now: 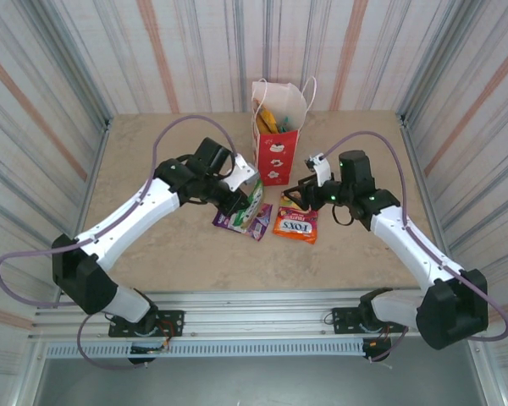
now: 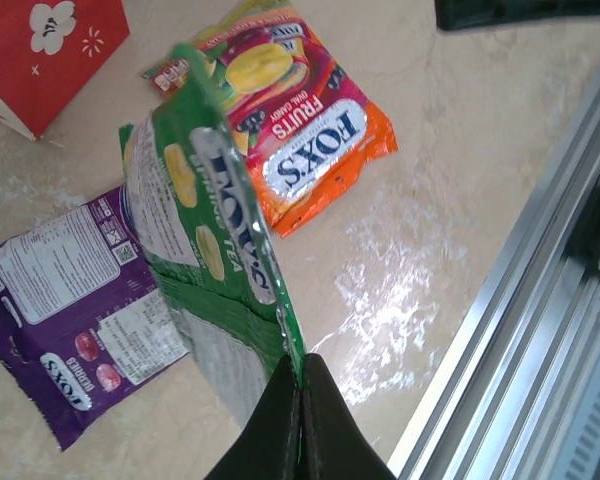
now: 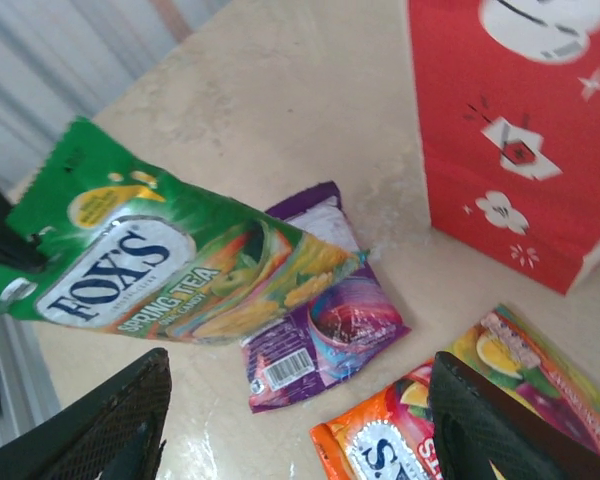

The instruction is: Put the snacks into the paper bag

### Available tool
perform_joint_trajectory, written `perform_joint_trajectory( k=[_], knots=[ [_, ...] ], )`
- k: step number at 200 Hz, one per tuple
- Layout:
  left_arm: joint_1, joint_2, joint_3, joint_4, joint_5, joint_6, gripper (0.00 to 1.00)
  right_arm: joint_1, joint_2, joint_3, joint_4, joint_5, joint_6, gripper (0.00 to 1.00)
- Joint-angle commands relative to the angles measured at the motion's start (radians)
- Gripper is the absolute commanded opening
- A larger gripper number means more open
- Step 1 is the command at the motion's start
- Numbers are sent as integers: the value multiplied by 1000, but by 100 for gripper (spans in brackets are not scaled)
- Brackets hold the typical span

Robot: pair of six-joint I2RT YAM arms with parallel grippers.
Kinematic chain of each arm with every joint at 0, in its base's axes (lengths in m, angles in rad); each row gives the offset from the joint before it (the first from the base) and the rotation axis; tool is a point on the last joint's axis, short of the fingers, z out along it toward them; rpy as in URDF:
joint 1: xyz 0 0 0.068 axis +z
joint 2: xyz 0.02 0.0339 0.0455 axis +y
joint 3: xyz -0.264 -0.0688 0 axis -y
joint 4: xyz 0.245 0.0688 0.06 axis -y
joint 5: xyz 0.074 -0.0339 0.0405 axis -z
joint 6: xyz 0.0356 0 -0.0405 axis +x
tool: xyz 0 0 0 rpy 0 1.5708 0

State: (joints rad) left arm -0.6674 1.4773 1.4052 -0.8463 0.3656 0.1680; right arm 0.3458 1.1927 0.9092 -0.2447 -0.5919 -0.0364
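Observation:
My left gripper (image 2: 302,362) is shut on the edge of a green-white FOX'S Spring Tea packet (image 2: 215,240), held up off the table (image 1: 252,196) (image 3: 160,270). Under it lies a purple packet (image 1: 241,222) (image 2: 65,310) (image 3: 325,320). To its right a red-orange FOX'S packet (image 1: 295,224) (image 2: 300,140) (image 3: 450,420) lies flat. The paper bag (image 1: 277,135) (image 3: 520,140) stands upright behind them, red below and white above, with yellow packets inside. My right gripper (image 1: 298,193) (image 3: 295,420) hangs open high above the far end of the red-orange packet, with nothing between its fingers.
The beige table (image 1: 169,152) is walled by striped panels on three sides. A metal rail (image 1: 262,309) (image 2: 540,330) runs along the near edge. Open tabletop lies to the left and far right of the packets.

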Motion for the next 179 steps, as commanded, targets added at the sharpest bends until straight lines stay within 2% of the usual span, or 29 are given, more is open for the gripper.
perform_joint_trajectory(
  k=[1,19,53,81,113,135,163,179],
  knots=[
    [-10,-64,47,-53,17,234,0,-6,-34,49,-95,-125,-234,72],
    [-21,-76,66,-74,20,322,0,5,-50,57,-156,-187,-369,76],
    [-28,-63,131,-131,58,425,0,65,-36,104,-316,-192,-567,80],
    [-46,-57,164,-145,80,488,0,104,22,168,-414,-186,-625,80],
    [-55,-45,190,-152,84,523,0,144,75,208,-419,-219,-632,80],
    [-59,-41,207,-152,67,507,0,156,110,234,-444,-255,-635,76],
    [-64,-58,198,-128,59,499,0,156,125,230,-430,-242,-636,66],
    [-64,-66,194,-109,36,483,0,156,124,229,-419,-250,-636,56]
  ],
)
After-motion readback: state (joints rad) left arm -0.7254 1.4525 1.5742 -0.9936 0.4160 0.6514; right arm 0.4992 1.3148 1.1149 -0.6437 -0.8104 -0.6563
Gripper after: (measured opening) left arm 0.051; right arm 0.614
